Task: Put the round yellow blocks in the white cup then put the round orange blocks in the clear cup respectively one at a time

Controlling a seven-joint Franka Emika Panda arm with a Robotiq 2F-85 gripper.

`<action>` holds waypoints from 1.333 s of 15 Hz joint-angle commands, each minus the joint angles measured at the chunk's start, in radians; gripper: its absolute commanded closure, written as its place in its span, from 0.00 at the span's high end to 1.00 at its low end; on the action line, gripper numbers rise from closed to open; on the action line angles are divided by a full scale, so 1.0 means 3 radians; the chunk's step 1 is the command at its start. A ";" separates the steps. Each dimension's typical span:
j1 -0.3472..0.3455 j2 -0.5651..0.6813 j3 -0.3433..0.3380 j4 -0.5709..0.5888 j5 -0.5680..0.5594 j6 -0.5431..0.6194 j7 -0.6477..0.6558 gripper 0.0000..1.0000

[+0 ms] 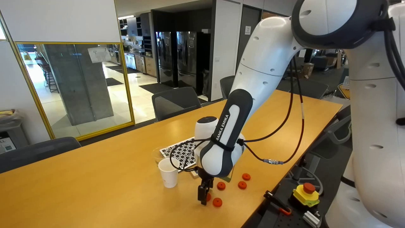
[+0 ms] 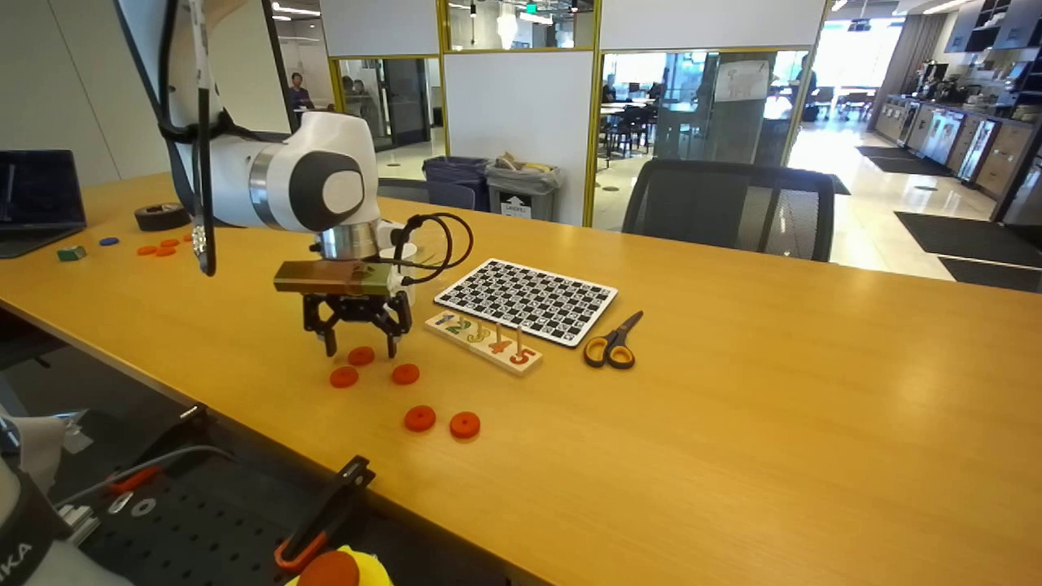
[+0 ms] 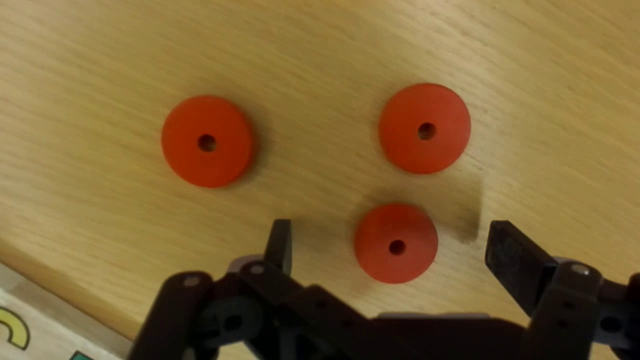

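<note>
- The tool (image 2: 361, 352) is wide, its two fingers (image 3: 281, 245) well apart and pointing down over the desk (image 2: 781, 439).
- A red-orange disc (image 3: 396, 243) lies flat between them in the wrist view, with a gap on either side. The fingertips are low, close to the desk.
- A second disc (image 3: 425, 128) lies just beside that one, apart from it.
- A third disc (image 3: 208, 141) lies farther to the left in the wrist view.
- Two more discs (image 2: 420, 418) lie near each other, toward the desk's edge.
- The white cup (image 1: 168, 172) is upright on the desk, to the left of the tool in an exterior view.
- Just behind it is the clear cup (image 1: 156, 154), faint and mostly hidden.
- The number board (image 2: 488, 342), with its short pegs, lies near the discs in an exterior view.
- The checkered board (image 2: 529, 299) lies flat just beside it.
- Scissors (image 2: 615, 346) lie near a corner of the checkered board.
- Farther along the desk are a tape roll (image 2: 161, 216), a green block (image 2: 72, 253) and a laptop (image 2: 41, 199).
- A mesh chair (image 2: 724, 203) is at the far side of the desk.
</note>
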 commanded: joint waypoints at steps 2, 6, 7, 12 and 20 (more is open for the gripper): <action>-0.0104 0.0062 0.0069 0.0004 -0.0092 0.0109 -0.0109 1.00; -0.0130 0.0079 0.0084 -0.0014 -0.0087 0.0204 -0.0109 1.00; -0.0131 0.0078 0.0085 -0.0016 -0.0092 0.0215 -0.0105 1.00; -0.0119 0.0079 0.0069 -0.0025 -0.0119 0.0289 -0.0094 0.75; 0.0008 -0.0053 -0.0035 -0.0016 -0.0157 0.0163 0.0113 0.21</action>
